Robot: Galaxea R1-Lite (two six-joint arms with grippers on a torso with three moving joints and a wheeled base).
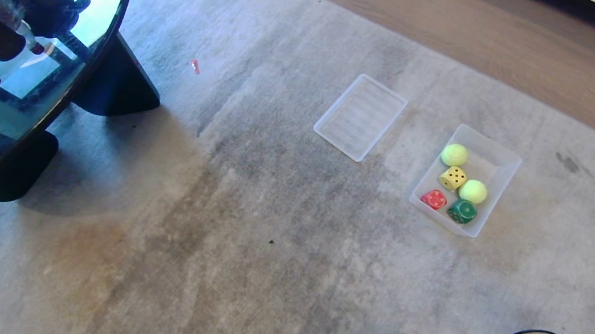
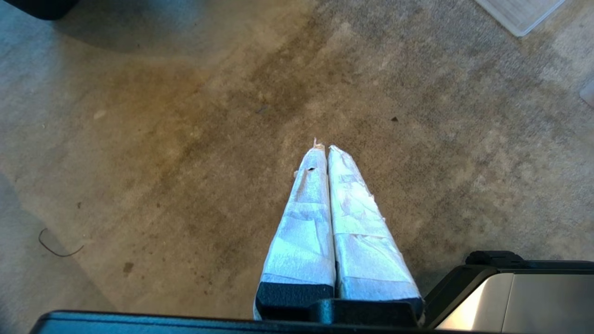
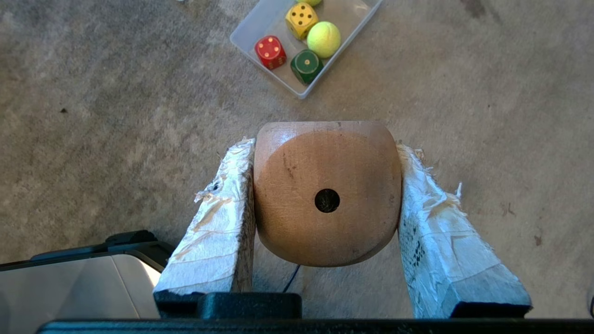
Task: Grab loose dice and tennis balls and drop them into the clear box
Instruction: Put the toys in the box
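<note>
Cream die (image 3: 327, 195), one-pip face toward the wrist camera, is clamped between the right gripper (image 3: 325, 153) fingers. Clear box (image 3: 357, 28) lies on the carpet toward 12 o'clock beyond the fingertips, holding three dice and two tennis balls. Left gripper (image 2: 323, 149) is closed, empty.

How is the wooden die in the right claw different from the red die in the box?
The wooden die is plain tan and clamped in the right claw; the red die lies loose in the clear box. The wooden one shows a single dark pip, the red one several pale pips. Both are rounded-corner cubes.
</note>
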